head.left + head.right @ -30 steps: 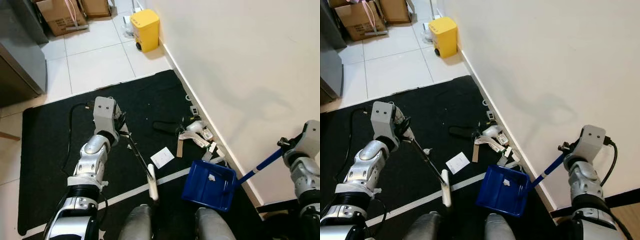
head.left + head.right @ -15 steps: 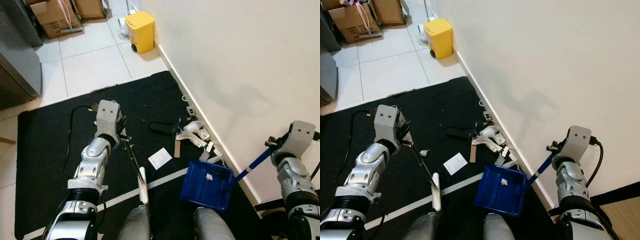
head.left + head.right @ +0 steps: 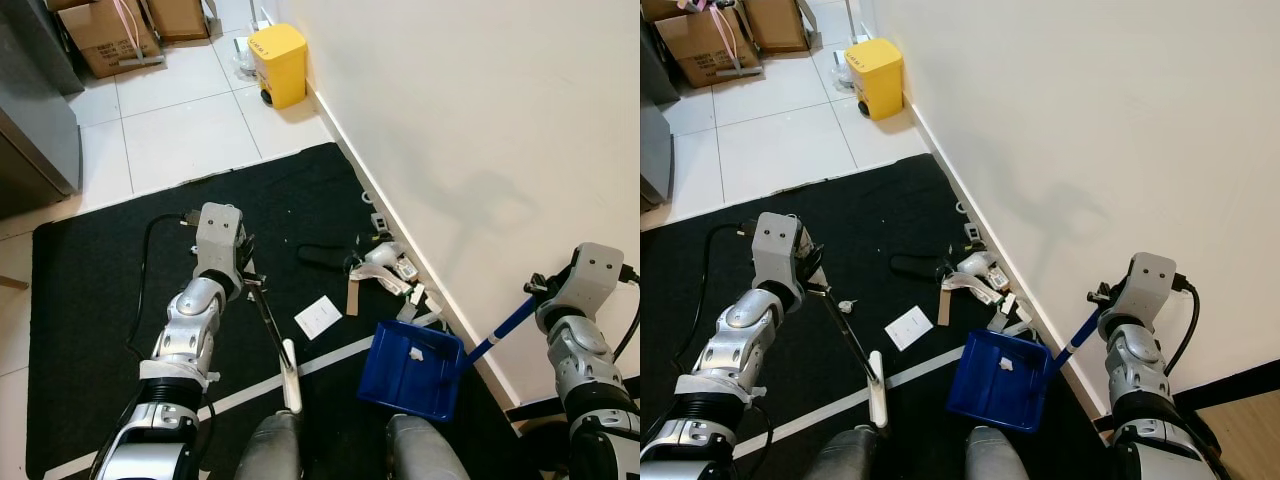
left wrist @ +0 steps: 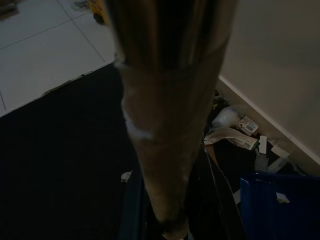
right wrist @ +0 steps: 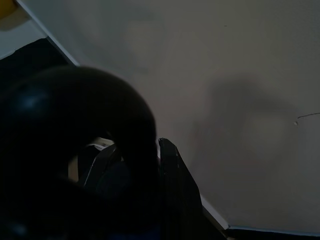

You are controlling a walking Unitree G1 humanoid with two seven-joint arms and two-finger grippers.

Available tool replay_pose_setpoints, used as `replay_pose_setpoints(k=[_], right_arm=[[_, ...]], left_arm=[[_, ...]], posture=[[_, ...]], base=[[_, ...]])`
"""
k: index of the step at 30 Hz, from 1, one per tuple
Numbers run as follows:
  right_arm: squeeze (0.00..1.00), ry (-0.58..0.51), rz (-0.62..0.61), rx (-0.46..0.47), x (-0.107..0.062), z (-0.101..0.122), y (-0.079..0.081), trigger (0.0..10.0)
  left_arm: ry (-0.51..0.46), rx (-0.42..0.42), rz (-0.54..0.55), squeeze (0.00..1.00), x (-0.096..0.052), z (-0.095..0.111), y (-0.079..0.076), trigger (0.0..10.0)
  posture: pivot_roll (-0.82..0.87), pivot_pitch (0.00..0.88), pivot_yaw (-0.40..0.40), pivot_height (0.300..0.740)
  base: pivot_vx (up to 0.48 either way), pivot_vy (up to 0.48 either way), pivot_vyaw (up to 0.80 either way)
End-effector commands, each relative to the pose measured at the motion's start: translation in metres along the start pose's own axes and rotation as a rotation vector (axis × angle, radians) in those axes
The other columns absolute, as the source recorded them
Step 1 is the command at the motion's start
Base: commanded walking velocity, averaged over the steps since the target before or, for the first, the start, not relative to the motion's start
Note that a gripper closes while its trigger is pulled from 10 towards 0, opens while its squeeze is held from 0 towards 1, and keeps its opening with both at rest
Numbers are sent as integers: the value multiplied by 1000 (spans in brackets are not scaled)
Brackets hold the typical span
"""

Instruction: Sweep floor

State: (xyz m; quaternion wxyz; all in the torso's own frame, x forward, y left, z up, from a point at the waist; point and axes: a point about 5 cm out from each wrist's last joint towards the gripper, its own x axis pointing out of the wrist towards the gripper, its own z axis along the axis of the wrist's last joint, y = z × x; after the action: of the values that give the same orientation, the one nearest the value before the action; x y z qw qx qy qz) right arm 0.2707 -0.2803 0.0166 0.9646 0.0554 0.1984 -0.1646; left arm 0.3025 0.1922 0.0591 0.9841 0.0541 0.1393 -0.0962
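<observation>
Your left gripper [image 3: 250, 283] is holding the thin dark handle of the broom [image 3: 272, 330], whose white head is lying on the black mat [image 3: 90, 290] just before the robot's knees. Your right gripper [image 3: 537, 292] is gripping the blue handle of the dustpan [image 3: 412, 368], which is sitting on the mat near the wall [image 3: 480, 130]. A white paper [image 3: 318, 316] and other scraps [image 3: 385, 270] are lying between broom and baseboard.

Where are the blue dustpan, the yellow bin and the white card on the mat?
blue dustpan [image 3: 405, 372], left eye view, on its flat pan.
yellow bin [image 3: 279, 62], left eye view, on its lid.
white card [image 3: 318, 316], left eye view, on its middle.
</observation>
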Motion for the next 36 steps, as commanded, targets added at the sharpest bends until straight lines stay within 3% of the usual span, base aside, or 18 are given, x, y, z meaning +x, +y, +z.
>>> replay_pose_setpoints(k=[1, 12, 29, 36], right_arm=[[0, 71, 26, 47, -3, -16, 9, 10000], [0, 73, 26, 59, -3, -18, 11, 10000], [0, 78, 25, 76, -2, -18, 12, 10000], [0, 89, 22, 82, -2, -19, 12, 10000]], left_arm=[[-18, 6, -6, 0, 1, 6, -3, 10000], [-13, 8, -3, 0, 2, 8, 0, 10000], [-5, 7, 3, 0, 2, 8, 2, 10000], [1, 10, 7, 0, 2, 8, 3, 10000]], posture=[[30, 48, 13, 740], [30, 42, 15, 740], [30, 31, 17, 740], [33, 34, 18, 740]], base=[[0, 270, 0], [0, 296, 0], [0, 480, 0], [0, 480, -402]])
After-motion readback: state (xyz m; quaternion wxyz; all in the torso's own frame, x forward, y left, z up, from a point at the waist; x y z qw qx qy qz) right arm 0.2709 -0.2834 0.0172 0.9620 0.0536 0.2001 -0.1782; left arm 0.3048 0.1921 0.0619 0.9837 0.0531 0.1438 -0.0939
